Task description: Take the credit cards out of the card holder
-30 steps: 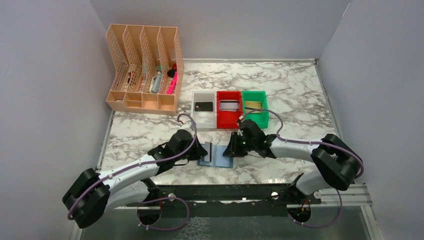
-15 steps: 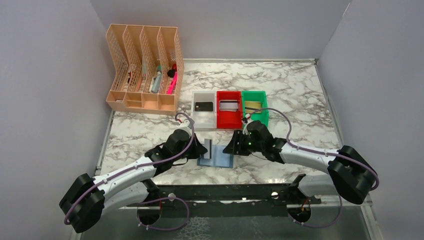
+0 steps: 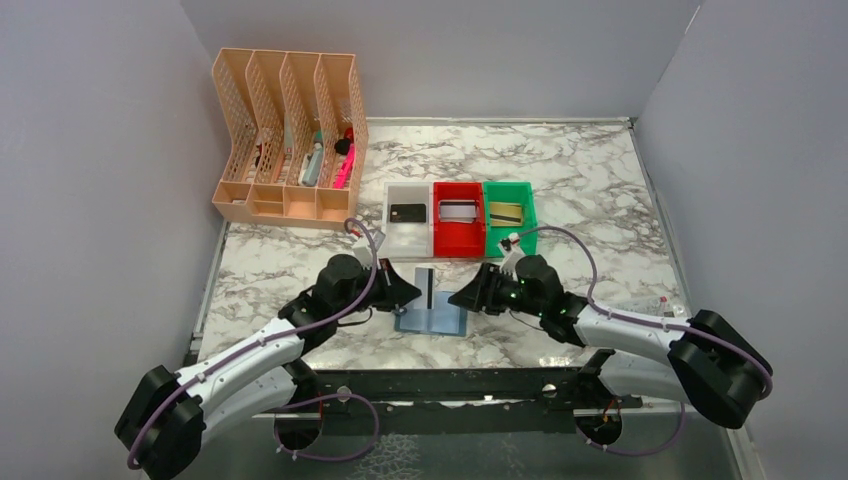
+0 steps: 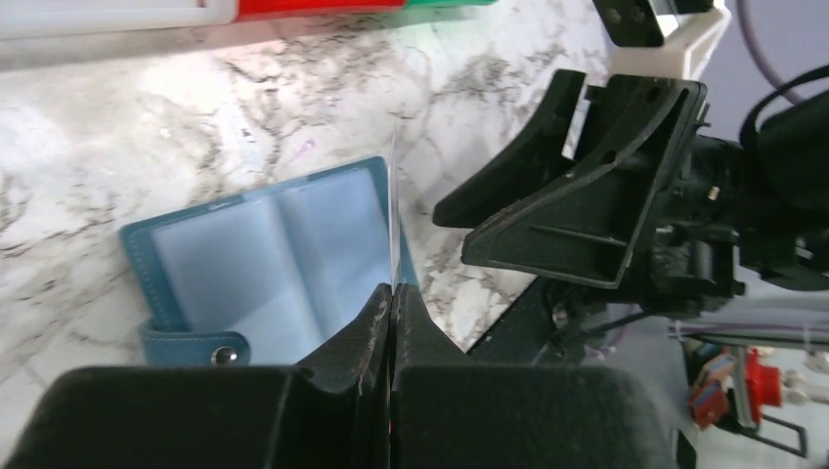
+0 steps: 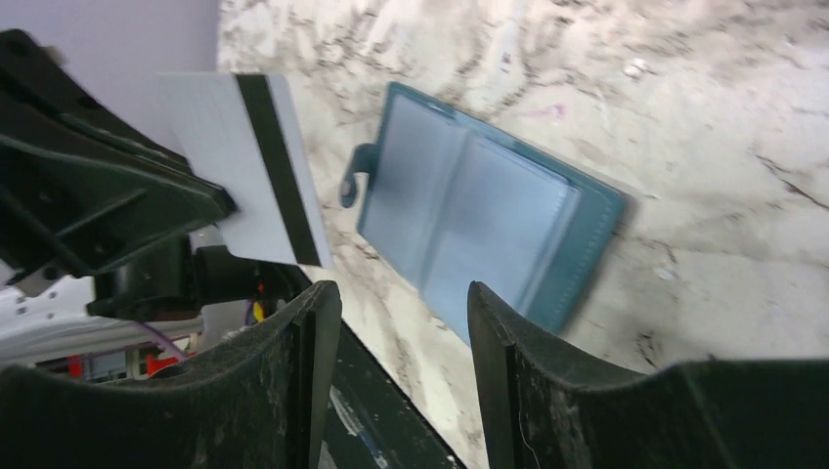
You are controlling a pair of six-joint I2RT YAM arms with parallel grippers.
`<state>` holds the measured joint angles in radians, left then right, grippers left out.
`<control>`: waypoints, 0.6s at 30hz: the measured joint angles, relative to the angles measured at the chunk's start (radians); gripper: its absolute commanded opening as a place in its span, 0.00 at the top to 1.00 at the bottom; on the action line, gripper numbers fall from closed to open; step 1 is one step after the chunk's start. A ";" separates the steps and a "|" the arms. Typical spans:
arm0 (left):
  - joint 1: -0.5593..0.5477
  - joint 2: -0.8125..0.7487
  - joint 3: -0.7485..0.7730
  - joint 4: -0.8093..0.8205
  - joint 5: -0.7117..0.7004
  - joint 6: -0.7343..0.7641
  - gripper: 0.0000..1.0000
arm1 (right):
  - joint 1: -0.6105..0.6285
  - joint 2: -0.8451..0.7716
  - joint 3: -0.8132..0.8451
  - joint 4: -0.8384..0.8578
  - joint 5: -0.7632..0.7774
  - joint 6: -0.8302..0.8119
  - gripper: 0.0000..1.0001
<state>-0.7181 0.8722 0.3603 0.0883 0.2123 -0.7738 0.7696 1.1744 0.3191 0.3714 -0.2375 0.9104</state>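
Card holder [image 3: 433, 320] lies open and flat on the bench [image 3: 600, 180], pale pockets facing up, near its front edge between the two arms. Neither arm touches it.

A second ago the right gripper [image 3: 458, 298] was pressed in at the holder's right edge with its jaws closer together. It has since risen and spread them, and it now hangs released and empty just beside that edge. The left gripper [image 3: 415, 290] stays clenched on a pale grey credit card [image 3: 428, 284] with a black stripe. That card was down at the holder a second ago. Now it is held tilted, striped face up, free of the pockets, over the holder's far side. The holder itself has barely shifted.

The bench is white marble-patterned with grey veins. Behind the holder sit three small bins in a row:
- A white bin [image 3: 396, 236] holds a black card [image 3: 407, 212].
- A red bin [image 3: 456, 242] holds a silver card [image 3: 458, 210].
- A green bin [image 3: 522, 238] holds a gold card [image 3: 505, 212].

A peach mesh file rack [image 3: 285, 140] stands at the far left. Plain grey walls [image 3: 100, 150] close in the bench on three sides.
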 measured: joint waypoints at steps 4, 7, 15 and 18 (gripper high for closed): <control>0.009 -0.003 -0.043 0.113 0.077 -0.041 1.00 | -0.001 -0.016 -0.003 0.078 -0.041 0.003 0.46; 0.010 -0.003 -0.068 0.169 0.121 -0.066 1.00 | -0.002 -0.018 -0.003 0.127 -0.071 0.006 0.47; 0.010 -0.018 -0.070 0.265 0.203 -0.083 1.00 | -0.012 -0.014 -0.020 0.257 -0.157 0.024 0.54; 0.010 -0.018 -0.070 0.283 0.229 -0.083 1.00 | -0.024 0.004 -0.033 0.330 -0.200 0.043 0.59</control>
<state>-0.7078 0.8547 0.2905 0.3717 0.4408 -0.8570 0.7456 1.1782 0.2859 0.7013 -0.4377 0.9539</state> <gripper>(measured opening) 0.009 0.455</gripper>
